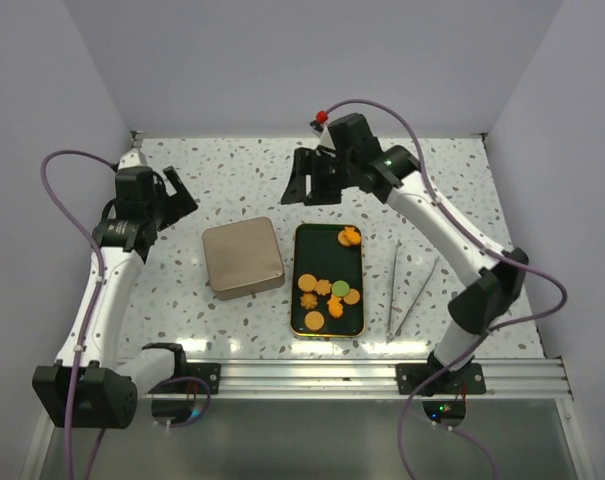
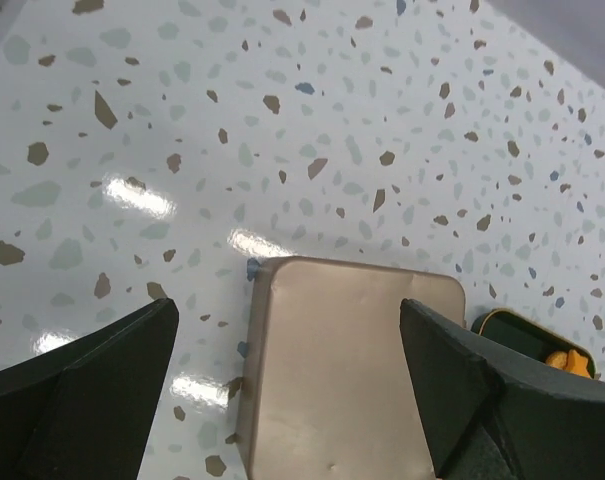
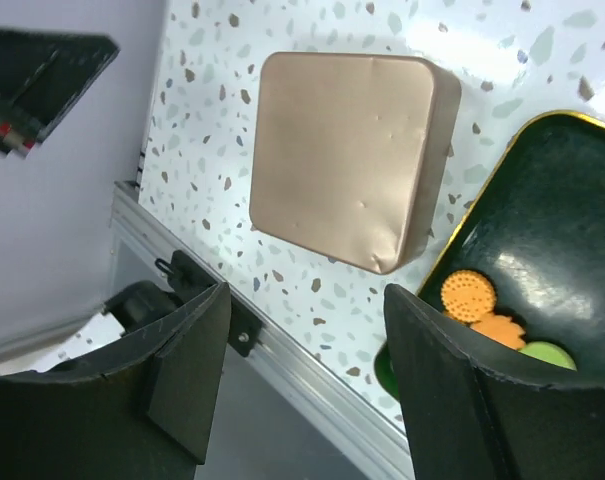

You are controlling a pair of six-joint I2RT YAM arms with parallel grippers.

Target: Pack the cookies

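Note:
The cookies (image 1: 328, 294) lie loose in a dark green tray (image 1: 314, 248) with a gold rim: mostly orange rounds and flower shapes, one green round (image 1: 340, 288), and a pair apart at the far end (image 1: 350, 237). To the tray's left sits a closed beige square tin (image 1: 243, 258). My left gripper (image 1: 172, 195) hangs open above the table left of the tin, over its edge (image 2: 342, 370) in the wrist view, holding nothing. My right gripper (image 1: 315, 188) hovers open beyond the tray's far end, empty. Its wrist view shows the tin (image 3: 347, 155) and some cookies (image 3: 469, 295).
Two thin metal tongs (image 1: 394, 290) (image 1: 422, 292) lie on the speckled table right of the tray. An aluminium rail (image 1: 372, 375) runs along the near edge. Grey walls close in the left, right and back sides.

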